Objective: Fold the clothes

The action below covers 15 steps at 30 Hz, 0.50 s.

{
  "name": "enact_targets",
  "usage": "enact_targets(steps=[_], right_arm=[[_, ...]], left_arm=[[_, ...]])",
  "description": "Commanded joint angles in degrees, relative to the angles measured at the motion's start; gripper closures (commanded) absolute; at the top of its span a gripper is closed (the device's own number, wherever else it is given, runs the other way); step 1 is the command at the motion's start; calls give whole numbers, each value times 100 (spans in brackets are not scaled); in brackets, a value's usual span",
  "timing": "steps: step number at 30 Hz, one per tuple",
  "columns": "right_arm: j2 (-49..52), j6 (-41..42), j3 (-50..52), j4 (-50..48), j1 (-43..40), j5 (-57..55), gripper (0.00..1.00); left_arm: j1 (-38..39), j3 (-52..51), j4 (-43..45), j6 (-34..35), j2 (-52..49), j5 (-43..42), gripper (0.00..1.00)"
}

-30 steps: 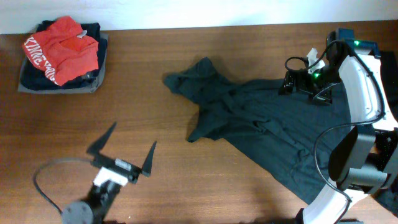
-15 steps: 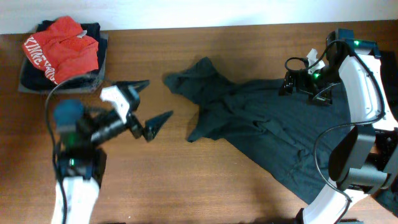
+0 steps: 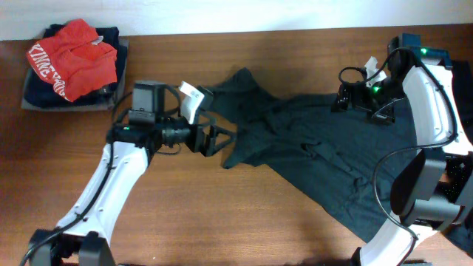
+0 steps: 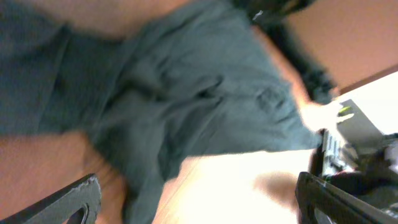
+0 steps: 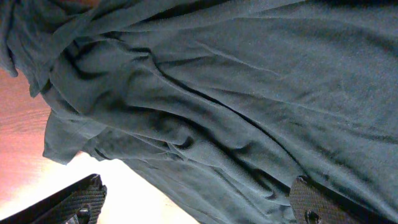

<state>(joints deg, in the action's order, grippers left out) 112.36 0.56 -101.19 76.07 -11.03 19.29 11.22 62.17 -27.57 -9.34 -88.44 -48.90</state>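
Wooden table [image 3: 222,222] holds a dark teal-grey T-shirt [image 3: 318,148], its long axis slanting from centre toward the right arm's base. Left gripper [image 3: 222,137], spread, sits just left of it; right gripper [image 5: 196,186], also spread, hovers over its far side.

Left arm [image 3: 103,186] and right arm [image 3: 430,96] are showing white shells and black joints; left gripper [image 4: 198,182] is showing black fingers [image 4: 68,202].

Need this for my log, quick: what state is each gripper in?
Left gripper: open, holding nothing, near the teal shirt.
Right gripper: open, holding nothing, above the same shirt.
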Motion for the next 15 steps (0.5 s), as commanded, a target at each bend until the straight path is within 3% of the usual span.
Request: enact_targets(steps=[1, 2, 5, 11, 15], right_arm=[[52, -31, -61, -11, 52, -50, 1], [52, -31, -61, -44, 52, -50, 1], [52, -31, -61, -105, 52, -50, 1], [52, -31, -61, -114, 52, -48, 1], [52, -33, -61, -39, 52, -50, 1]], left_arm=[[339, 111, -289, 273, -26, 2079, 1], [564, 118, -455, 374, -28, 3062, 1], [1051, 118, -592, 376, -42, 4148, 1], [1687, 116, -566, 393, -188, 4712, 1], [1727, 116, -505, 393, -391, 4575, 1]])
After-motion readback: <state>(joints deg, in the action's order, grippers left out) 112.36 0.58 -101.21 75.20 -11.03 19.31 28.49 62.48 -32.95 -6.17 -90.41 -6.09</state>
